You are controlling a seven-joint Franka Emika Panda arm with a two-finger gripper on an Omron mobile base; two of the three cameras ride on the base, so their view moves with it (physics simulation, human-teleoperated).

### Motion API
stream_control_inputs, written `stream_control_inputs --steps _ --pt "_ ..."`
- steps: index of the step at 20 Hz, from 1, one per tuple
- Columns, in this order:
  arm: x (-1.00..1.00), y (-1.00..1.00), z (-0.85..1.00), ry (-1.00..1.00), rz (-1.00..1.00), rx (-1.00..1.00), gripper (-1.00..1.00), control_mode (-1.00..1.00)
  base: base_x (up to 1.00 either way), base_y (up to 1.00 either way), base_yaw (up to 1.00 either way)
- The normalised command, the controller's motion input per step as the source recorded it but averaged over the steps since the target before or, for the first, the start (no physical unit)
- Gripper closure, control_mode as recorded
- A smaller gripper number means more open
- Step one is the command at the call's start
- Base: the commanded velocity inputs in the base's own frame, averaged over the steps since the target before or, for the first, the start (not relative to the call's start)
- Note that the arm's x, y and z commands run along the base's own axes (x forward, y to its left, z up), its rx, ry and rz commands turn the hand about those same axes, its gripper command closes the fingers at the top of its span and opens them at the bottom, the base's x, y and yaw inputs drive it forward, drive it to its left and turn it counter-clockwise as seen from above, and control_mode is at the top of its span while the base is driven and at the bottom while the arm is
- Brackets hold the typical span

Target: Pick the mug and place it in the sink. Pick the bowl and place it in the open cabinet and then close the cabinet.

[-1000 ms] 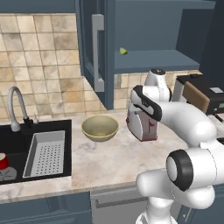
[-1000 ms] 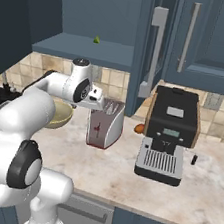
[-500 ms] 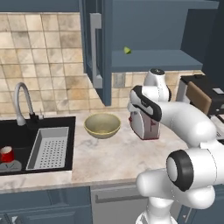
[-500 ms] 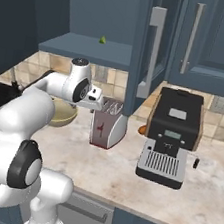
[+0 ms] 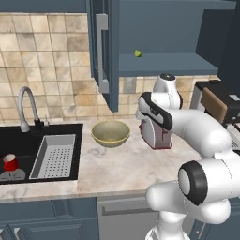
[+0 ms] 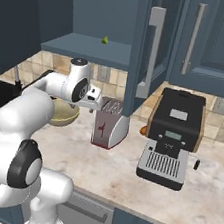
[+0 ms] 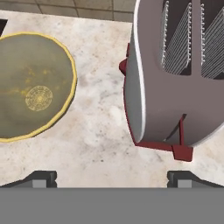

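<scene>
The red mug [image 5: 10, 162] stands inside the black sink [image 5: 28, 145], beside the grey perforated tray [image 5: 55, 156]. On the counter between sink and toaster rests the olive-tan bowl [image 5: 110, 132] [image 7: 33, 85] [image 6: 63, 115]. My gripper [image 7: 113, 179] [image 6: 90, 104] hovers open and empty above the counter, looking straight down, with the bowl on one side and the toaster [image 7: 175, 74] on the other. Above, the dark blue cabinet [image 5: 164, 63] is open, its door [image 5: 105, 47] swung out over the bowl.
A small green fruit [image 5: 138, 53] lies on the open cabinet's shelf. The grey and red toaster [image 5: 154, 133] stands just right of the bowl. Further right sits a black coffee machine [image 6: 173, 138]. A chrome faucet [image 5: 26, 105] curves over the sink.
Both base views have shifted a little, so the sink and mug sit further into the picture now. The arm's pose and the open fingers look unchanged.
</scene>
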Motion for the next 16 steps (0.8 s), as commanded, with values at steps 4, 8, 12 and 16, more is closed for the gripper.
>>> stream_control_inputs --steps 4,8,12,16 --pt "0.2 0.08 0.0 0.02 0.09 0.04 -1.0 -1.0 0.0 0.0 0.0" --pt "0.08 0.02 0.0 0.03 0.0 0.06 -1.0 -1.0 0.0 0.0 0.0" --pt "0.0 0.05 -0.01 0.0 -0.02 0.06 -1.0 -1.0 0.0 0.0 0.0" --pt "0.0 0.07 -0.01 0.0 -0.05 0.04 -1.0 -1.0 0.0 0.0 0.0"
